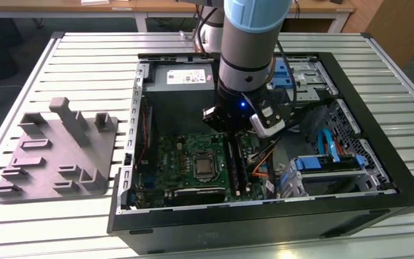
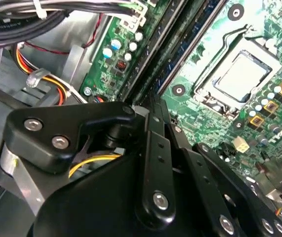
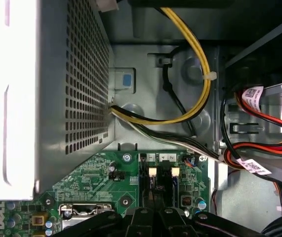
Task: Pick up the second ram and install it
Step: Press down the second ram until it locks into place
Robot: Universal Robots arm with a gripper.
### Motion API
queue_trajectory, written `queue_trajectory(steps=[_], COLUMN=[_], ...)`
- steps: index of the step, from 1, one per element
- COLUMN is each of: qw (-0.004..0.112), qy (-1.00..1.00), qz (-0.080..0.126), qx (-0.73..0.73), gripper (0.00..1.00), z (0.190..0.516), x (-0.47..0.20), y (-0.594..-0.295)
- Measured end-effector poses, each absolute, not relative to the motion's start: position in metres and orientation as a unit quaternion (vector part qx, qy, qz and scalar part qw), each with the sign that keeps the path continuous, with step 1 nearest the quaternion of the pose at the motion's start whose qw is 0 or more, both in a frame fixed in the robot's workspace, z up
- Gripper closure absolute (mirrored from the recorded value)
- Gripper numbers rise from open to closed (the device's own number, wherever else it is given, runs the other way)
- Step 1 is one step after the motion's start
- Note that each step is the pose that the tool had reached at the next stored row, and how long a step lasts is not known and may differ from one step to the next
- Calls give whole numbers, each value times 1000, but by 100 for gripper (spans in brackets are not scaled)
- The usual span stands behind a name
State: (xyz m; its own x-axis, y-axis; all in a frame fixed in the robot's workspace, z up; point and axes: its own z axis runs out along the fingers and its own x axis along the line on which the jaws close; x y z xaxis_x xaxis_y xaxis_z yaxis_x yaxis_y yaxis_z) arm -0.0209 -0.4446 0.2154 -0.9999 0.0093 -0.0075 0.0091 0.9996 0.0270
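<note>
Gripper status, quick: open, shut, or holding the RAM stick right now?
Gripper: fingers drawn close together over the motherboard's memory slots; whether the second ram is between them cannot be told.

Dark ram upright in slot

Pincer tips: hidden by its own black linkage in the second wrist view; closed.
Second ram: whether a stick sits between the fingers cannot be made out.
Arm: top cut off by the exterior view's edge.
Memory slots: far ends covered by the wrist.
</note>
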Motion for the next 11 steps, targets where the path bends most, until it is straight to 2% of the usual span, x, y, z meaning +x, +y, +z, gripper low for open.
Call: queue_trajectory(steps=[7, 11], qw=[4, 4], qy=[1000, 1000], qz=[14, 13], qx=[5, 5], gripper=[90, 90], z=[224, 224], x=[-21, -21], y=[-446, -459])
